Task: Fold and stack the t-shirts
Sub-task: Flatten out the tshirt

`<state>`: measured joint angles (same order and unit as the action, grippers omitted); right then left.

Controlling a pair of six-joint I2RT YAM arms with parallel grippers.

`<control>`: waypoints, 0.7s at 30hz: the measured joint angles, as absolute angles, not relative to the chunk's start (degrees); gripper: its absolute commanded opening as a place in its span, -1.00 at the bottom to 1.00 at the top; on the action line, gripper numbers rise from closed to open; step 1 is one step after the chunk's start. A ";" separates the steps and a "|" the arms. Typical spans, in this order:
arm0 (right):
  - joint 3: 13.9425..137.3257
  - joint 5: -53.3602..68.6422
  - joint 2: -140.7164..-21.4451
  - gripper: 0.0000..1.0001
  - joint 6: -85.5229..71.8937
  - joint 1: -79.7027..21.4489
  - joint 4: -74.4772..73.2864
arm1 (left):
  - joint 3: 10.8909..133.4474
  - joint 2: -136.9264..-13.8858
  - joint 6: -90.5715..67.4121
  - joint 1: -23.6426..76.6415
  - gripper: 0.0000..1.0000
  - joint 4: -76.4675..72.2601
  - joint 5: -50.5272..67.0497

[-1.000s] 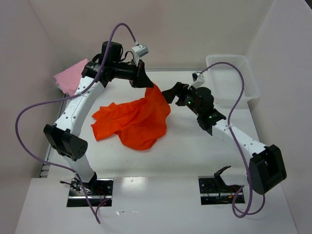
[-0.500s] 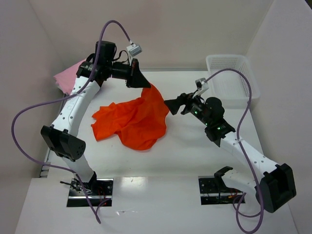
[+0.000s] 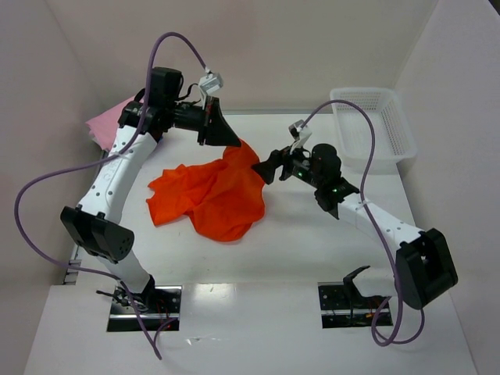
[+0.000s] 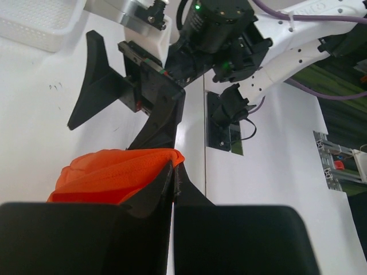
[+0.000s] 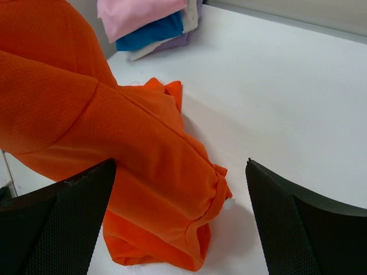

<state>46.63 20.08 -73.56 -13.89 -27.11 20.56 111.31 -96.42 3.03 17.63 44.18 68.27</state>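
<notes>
A bright orange t-shirt (image 3: 211,195) lies crumpled on the white table, and one edge of it is lifted at the back. My left gripper (image 3: 226,141) is shut on that lifted edge. In the left wrist view its fingertips (image 4: 174,167) pinch the orange cloth (image 4: 109,175). My right gripper (image 3: 266,167) stands open just right of the raised cloth. In the right wrist view its fingers (image 5: 63,220) straddle a hanging fold with a hemmed edge (image 5: 166,189), not touching it. A pink t-shirt (image 5: 137,14) lies on a blue one (image 5: 152,31) at the far left (image 3: 113,125).
A white mesh basket (image 3: 375,125) stands at the back right corner. Pale cloth (image 5: 172,41) lies under the pink and blue pile. Walls close in the table on the left, back and right. The arm bases sit at the near edge.
My right gripper has dropped lower and moved left, close to the shirt's raised edge. My left gripper has shifted slightly and risen a little with the cloth still pinched.
</notes>
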 measured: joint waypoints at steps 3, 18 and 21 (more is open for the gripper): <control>47.88 22.06 -75.05 0.98 -13.28 -27.11 21.52 | 110.89 -95.83 3.05 17.63 -1.00 44.12 69.21; 52.73 27.07 -81.93 -0.48 -10.13 -37.30 26.00 | 109.16 -95.68 2.57 17.47 -1.00 43.09 70.54; 52.73 25.63 -81.93 -1.00 -10.00 -37.28 26.17 | 109.14 -95.68 2.35 17.47 -1.00 42.39 70.57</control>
<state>52.73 25.63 -81.93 -10.00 -37.28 26.17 109.14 -95.68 2.35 17.47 42.39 70.57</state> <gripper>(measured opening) 0.120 0.008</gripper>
